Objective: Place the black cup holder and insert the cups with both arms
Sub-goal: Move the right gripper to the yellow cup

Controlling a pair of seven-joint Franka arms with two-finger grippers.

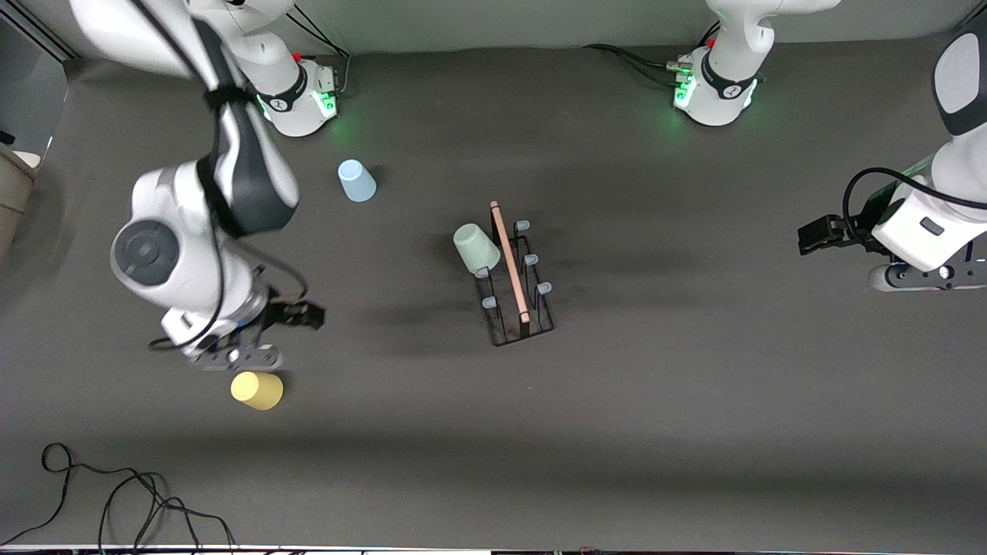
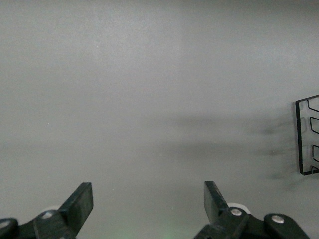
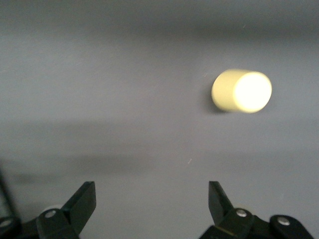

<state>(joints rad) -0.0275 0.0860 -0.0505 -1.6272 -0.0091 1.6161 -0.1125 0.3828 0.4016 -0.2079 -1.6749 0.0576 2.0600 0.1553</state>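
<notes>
Dark table [image 1: 694,401]; right gripper [image 3: 149,199] open above yellow cup [image 3: 241,91].

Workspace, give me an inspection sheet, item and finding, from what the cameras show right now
Surface: dark grey table.
Job's things: black cup holder upright mid-table; sage green cup upside down on one prong; pale blue cup upside down near the right arm's base; yellow cup upside down, nearer the front camera, toward the right arm's end.
Clutter: nothing seen.
Grippers: right gripper open, empty, above the table beside the yellow cup; left gripper open, empty, waiting at the left arm's end.
Cables: black cable loose by the table's near edge; more at both bases.
Surroundings: pale wall past the bases.
</notes>
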